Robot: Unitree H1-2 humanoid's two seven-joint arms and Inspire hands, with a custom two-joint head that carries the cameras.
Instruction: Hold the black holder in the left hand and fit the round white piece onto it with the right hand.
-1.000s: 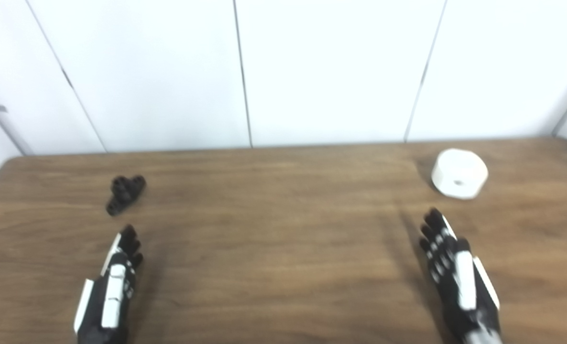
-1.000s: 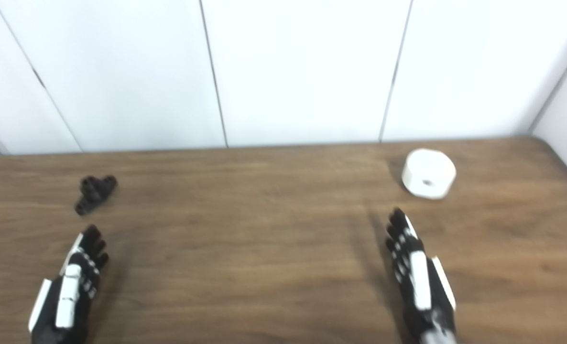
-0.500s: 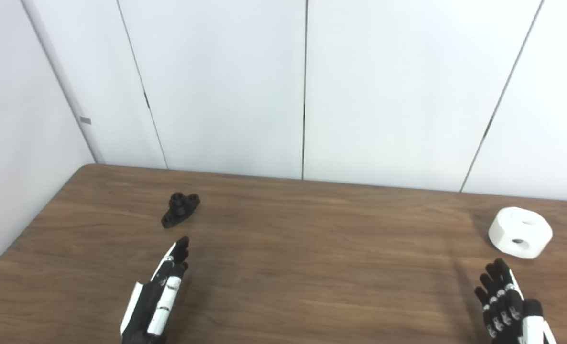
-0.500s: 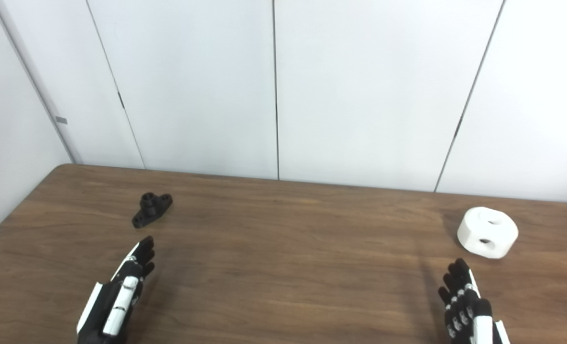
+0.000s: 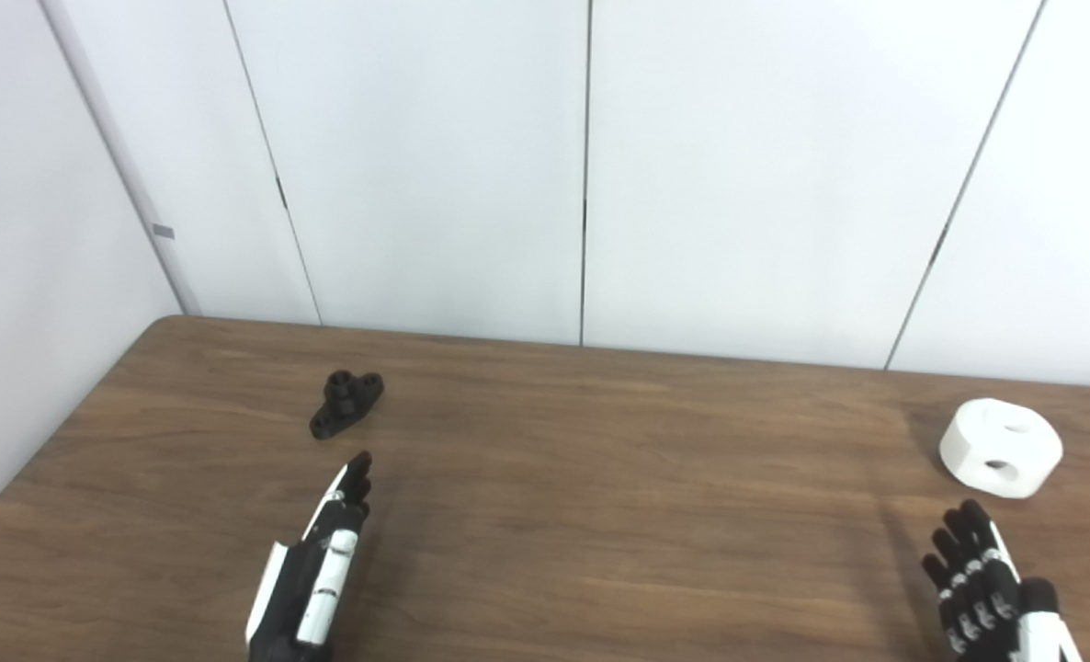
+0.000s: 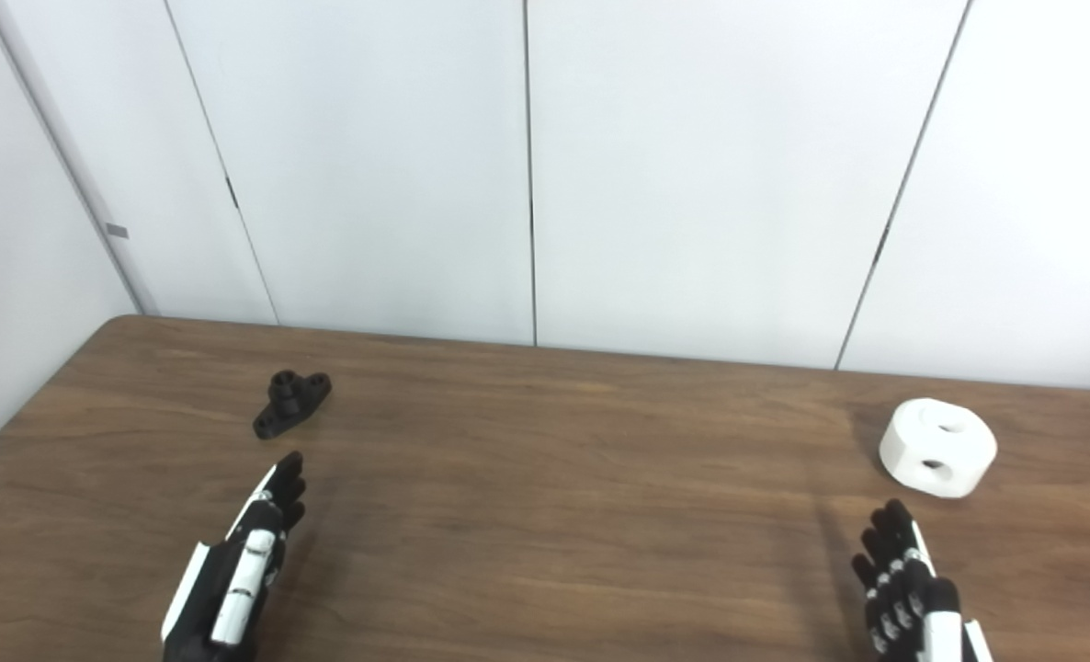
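The wood-grain table (image 5: 582, 478) spans the full width of both head views and is backed by white wall panels (image 5: 435, 165); its rounded far-left corner and far edge are visible, while the right and near edges run out of frame. The round white piece (image 5: 1000, 448) lies on the table at far right, well apart from everything else, with one bore facing up and a second bore showing in its side wall. The left hand (image 5: 315, 570) hovers low over the near-left table area, empty, fingers extended and held together, tips directed toward the black holder. The right hand (image 5: 991, 593) is at the near-right corner, partly cut off by the frame edge, also empty with fingers extended and slightly spread, just short of the white piece. The black holder (image 5: 346, 403) rests flat on its flange at far left with its boss pointing up, near the left fingertips but not touched. Judgement: each part lies on the side of the hand assigned to it, so neither arm needs to cross. The broad central table area offers room for the mating step. Neither part has been picked up yet.
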